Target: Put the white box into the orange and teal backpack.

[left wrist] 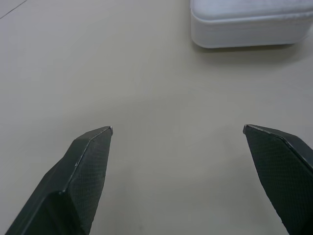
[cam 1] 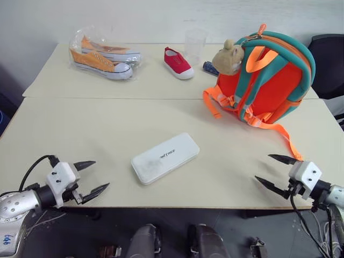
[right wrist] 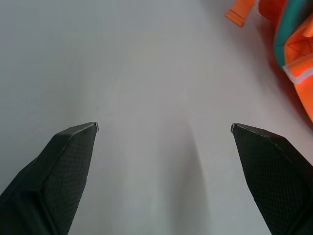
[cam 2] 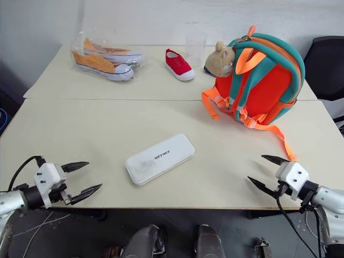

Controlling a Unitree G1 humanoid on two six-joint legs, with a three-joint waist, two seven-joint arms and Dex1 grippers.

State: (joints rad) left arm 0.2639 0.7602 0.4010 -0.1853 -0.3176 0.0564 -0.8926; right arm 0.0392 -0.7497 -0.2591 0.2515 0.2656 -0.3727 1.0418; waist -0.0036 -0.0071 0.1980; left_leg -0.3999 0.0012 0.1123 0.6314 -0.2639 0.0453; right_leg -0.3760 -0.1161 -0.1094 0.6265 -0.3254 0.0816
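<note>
Left eye view gives you the white box (cam 1: 165, 158) lying flat near the middle of the near table (cam 1: 107, 134), skewed, its long axis running from about 8 o'clock to 2 o'clock. The orange and teal backpack (cam 1: 269, 80) stands upright at roughly 2 o'clock from the box, well apart from it, with a plush bear (cam 1: 228, 56) at its top and an orange strap (cam 1: 285, 137) trailing toward the near edge. I cannot tell from here whether its zip is open, so check that before you commit.

Your left gripper (cam 1: 91, 177) hovers at the near edge, at about 8 o'clock from the box, jaws spread wide and empty. Your right gripper (cam 1: 275, 172) sits at about 4 o'clock, equally wide, holding nothing.

For the pick, I judge the short axis the safer span: turn a wrist so the fingers straddle the box across its width, and come in low, since it is thin and slick. Keep the other gripper free for the bag's opening.

Count: one box, one backpack, one bear, two grippers. On the far table, one bagged pair of orange sneakers (cam 1: 102, 58), one red shoe (cam 1: 178, 63), one clear cup (cam 1: 195, 45).
</note>
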